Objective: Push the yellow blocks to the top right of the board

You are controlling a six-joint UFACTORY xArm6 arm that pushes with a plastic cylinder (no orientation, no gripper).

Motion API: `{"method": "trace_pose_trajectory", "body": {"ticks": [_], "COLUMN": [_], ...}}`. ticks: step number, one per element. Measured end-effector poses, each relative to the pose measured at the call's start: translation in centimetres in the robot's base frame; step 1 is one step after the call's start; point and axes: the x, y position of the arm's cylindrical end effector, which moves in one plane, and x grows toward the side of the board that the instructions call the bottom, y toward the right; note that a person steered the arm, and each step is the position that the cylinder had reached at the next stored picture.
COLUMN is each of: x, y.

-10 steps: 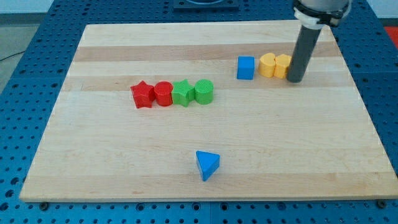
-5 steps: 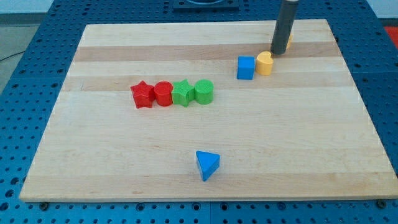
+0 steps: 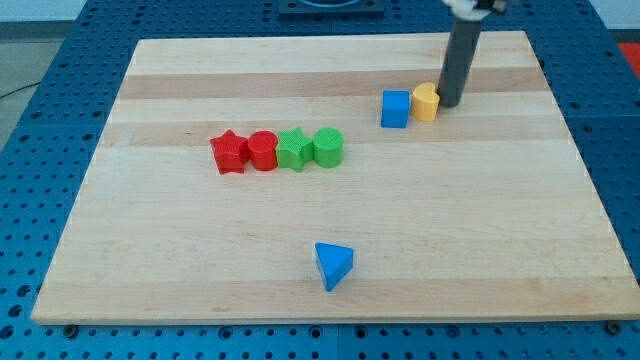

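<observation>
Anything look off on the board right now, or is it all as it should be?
One thing stands out: only one yellow block is visible, touching the blue cube. My tip sits right beside it on the view's right, and the rod may hide a second. Nothing looks damaged; the red and green blocks stay in a tidy row.

Blue cube (image 3: 396, 108) near the board's (image 3: 200, 250) top right. Mid-left, touching in a row: red star (image 3: 229, 152), red cylinder (image 3: 262, 150), green star (image 3: 293, 149), green cylinder (image 3: 328, 146). Blue triangular block (image 3: 333, 265) alone near the view's bottom.

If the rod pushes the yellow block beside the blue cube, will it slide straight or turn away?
The yellow block looks small and rigid, so it probably slides easily on the smooth board. Its rounded side may let it turn off my tip. Touching the blue cube, it might drag that along.
</observation>
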Motion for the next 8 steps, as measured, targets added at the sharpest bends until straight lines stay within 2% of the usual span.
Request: {"method": "trace_pose_trajectory", "body": {"ticks": [1,2,3,5,6,7,8], "x": [2.4,2.4,0.4,-2.3,-5.2,-5.5,-4.9], "y": [-6.3,-7.7,-8.9,-2.4,-1.6,-2.5,-7.6]}}
